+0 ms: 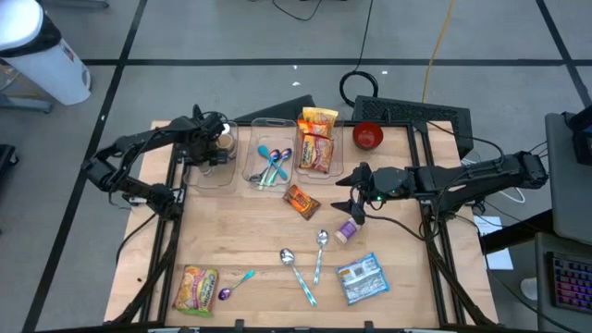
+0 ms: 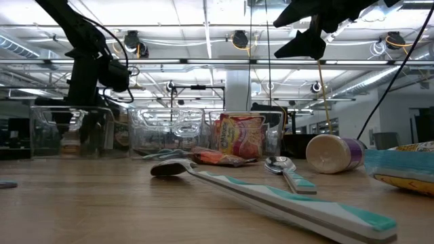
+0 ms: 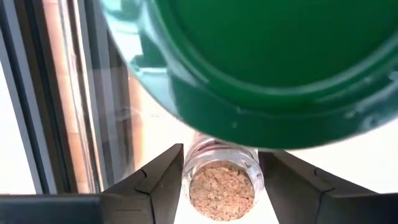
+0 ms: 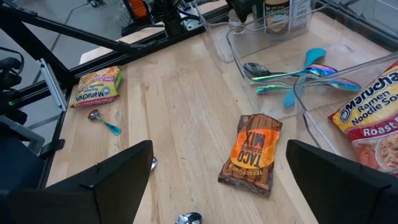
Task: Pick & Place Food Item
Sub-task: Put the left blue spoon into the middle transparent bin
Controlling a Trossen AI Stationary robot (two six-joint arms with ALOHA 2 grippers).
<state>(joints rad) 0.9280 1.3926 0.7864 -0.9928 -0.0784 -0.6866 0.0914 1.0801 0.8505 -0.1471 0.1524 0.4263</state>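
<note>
- The left pincer point(image 3: 221, 186) is straddling a cork-topped jar point(image 3: 219, 186) inside the left bin point(image 1: 205, 171); whether the fingers are gripping or clear cannot be told.
- The jar is standing upright beside a green-lidded one point(image 3: 273, 68), so it probably belongs here.
- The right pincer point(image 4: 217, 177) is hanging wide open over the taco mix point(image 4: 252, 154) on the tabletop point(image 1: 250, 231), its arm reaching inward.

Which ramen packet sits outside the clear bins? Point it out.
The ramen packet at the table's near-left corner; the other ramen packets lie inside a clear bin.

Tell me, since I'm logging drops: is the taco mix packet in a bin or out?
Out. The taco mix packet lies flat on the bare table, just outside the clear bins.
</note>
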